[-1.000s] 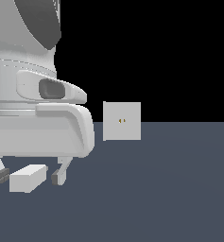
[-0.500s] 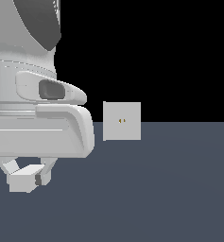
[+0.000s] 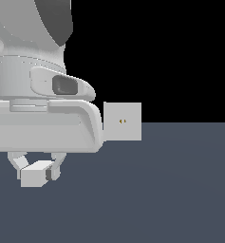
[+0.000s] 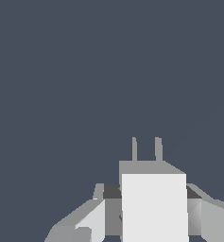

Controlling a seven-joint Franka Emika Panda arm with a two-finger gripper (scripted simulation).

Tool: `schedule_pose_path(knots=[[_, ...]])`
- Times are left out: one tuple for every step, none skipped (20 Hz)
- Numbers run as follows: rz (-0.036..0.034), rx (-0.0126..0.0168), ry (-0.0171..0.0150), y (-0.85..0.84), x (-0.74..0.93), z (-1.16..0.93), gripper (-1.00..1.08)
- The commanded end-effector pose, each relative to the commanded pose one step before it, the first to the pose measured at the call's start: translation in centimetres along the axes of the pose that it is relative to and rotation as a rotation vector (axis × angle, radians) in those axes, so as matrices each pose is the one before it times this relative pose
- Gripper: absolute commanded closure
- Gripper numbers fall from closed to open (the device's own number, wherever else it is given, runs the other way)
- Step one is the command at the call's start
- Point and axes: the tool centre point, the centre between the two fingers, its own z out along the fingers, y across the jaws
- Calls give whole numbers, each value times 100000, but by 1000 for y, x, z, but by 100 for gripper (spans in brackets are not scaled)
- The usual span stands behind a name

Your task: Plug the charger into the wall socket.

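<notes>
The charger (image 3: 32,176) is a small white block held between my gripper's (image 3: 38,172) two fingers, low over the dark floor at the exterior view's left. In the wrist view the charger (image 4: 153,210) fills the gap in my gripper (image 4: 152,194), with its two prongs (image 4: 146,149) pointing away from the hand. My gripper is shut on it. The wall socket (image 3: 122,121), a light-grey square plate with two tiny gold-rimmed holes, stands upright further toward the exterior view's right, apart from the charger. It does not show in the wrist view.
The large white arm body (image 3: 42,118) fills the exterior view's left and partly overlaps the socket's edge. The dark grey floor (image 3: 171,190) stretches across the exterior view's right and front.
The fingers, spread wide around the charger a second ago, have closed onto it. The charger has risen slightly and shifted a little toward the exterior view's right.
</notes>
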Motion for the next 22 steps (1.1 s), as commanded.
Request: schedule_pose_path(knots=[[-630, 20, 89, 1004, 355, -509, 108], [-378, 19, 6, 475, 159, -244, 108], [-408, 21, 6, 516, 174, -265, 108], [-436, 24, 6, 558, 189, -285, 108], [-468, 27, 6, 596, 203, -306, 108], [-502, 30, 5, 632, 217, -326, 108], [-529, 34, 5, 670, 232, -345, 108], [-555, 38, 4, 709, 247, -365, 108], [-588, 43, 3, 744, 262, -385, 108], [-616, 48, 2, 782, 278, -405, 108], [-627, 52, 1, 795, 286, -412, 108], [-604, 52, 0, 758, 278, -395, 108], [-571, 51, 0, 723, 268, -376, 108], [-537, 51, 0, 685, 254, -356, 108], [-510, 50, 0, 643, 240, -336, 108], [-481, 48, -1, 603, 228, -316, 108], [-451, 44, -2, 566, 220, -296, 108], [-418, 40, -3, 530, 212, -276, 108], [-389, 35, -3, 491, 203, -255, 108], [-364, 32, -4, 452, 191, -236, 108], [-330, 29, -4, 416, 176, -216, 108], [-300, 26, -3, 375, 160, -195, 108]])
